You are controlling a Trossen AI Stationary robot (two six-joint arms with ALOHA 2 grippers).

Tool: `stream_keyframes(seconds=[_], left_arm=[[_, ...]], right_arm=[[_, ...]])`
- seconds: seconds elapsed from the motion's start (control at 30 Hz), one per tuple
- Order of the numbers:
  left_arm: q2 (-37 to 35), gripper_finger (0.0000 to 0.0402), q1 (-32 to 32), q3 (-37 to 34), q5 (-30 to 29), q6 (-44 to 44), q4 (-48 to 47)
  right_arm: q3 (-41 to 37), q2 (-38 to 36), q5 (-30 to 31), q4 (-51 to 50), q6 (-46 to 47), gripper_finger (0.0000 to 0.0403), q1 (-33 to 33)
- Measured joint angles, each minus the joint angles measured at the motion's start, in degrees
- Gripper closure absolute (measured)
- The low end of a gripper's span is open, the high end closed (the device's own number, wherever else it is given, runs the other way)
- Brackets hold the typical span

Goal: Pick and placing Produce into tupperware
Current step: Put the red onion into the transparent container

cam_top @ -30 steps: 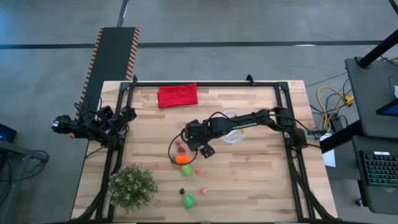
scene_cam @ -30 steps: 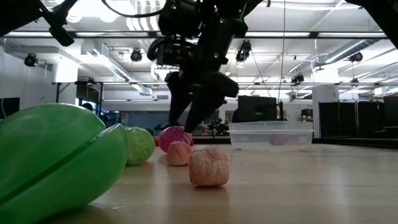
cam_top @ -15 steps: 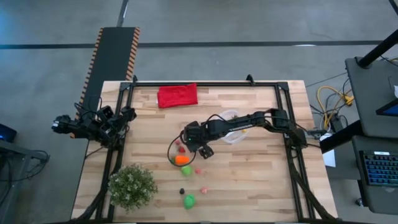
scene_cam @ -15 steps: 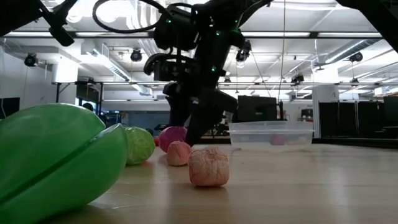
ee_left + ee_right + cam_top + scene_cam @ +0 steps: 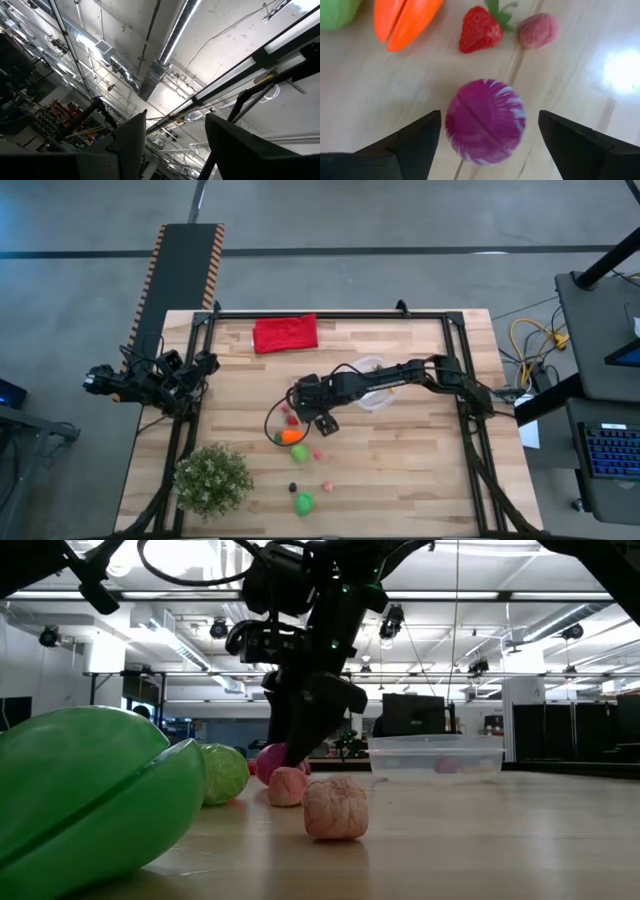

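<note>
A round magenta piece of produce rests on the wooden table. My right gripper hangs over it, open and pointing steeply down, one finger on either side and a gap to each. In the low view the fingers stand in front of that piece. Close by lie a strawberry, a pink piece, an orange piece and a green one. The clear tupperware stands on the table behind, with something pink inside. My left gripper waits open over the table's left edge, pointing up at the ceiling.
More produce lies toward the near edge: pink pieces, a small dark one and a green one. A potted plant stands at the near left. A red cloth lies at the far edge.
My right gripper has sunk a little and shifted slightly toward the table's left, rolling a bit at the wrist. Its fingers now stand lower around the magenta piece. No produce has moved.
</note>
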Motion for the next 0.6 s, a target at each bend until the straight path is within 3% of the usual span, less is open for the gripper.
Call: stream_keyframes(seconds=[0.27,0.6], left_arm=[[0.0,0.021,0.02,0.0,0.0,0.0,-0.04],[0.0,0.021,0.02,-0.02,0.0,0.0,-0.04]], right_arm=[[-0.39,0.24,-0.01,-0.88,1.17,0.0086,0.02],[-0.09,0.24,-0.18,-0.58,1.84,0.0178,0.02]])
